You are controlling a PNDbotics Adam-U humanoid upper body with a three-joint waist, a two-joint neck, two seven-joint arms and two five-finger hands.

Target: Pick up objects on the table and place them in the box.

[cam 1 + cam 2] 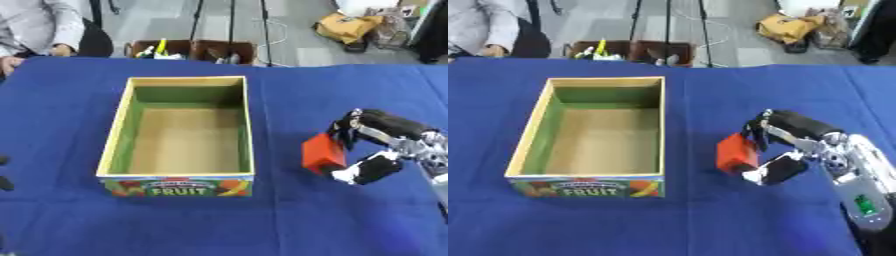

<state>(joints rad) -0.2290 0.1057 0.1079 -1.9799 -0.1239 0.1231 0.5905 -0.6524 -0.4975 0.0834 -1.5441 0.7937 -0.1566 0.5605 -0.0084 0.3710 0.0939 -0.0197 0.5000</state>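
Note:
A red block (322, 154) is pinched between the fingers and thumb of my right hand (378, 142), right of the box; I cannot tell whether it touches the blue cloth. The open cardboard box (116, 131), green inside its walls and marked FRUIT on its front panel, stands at the table's centre left with nothing visible inside. My right arm comes in from the lower right. Dark tips of my left hand (3, 172) barely show at the left edge.
A blue cloth (332, 90) covers the whole table. Beyond the far edge, a brown crate (192, 50) holds small items. A person sits at the far left corner, hands near the table edge.

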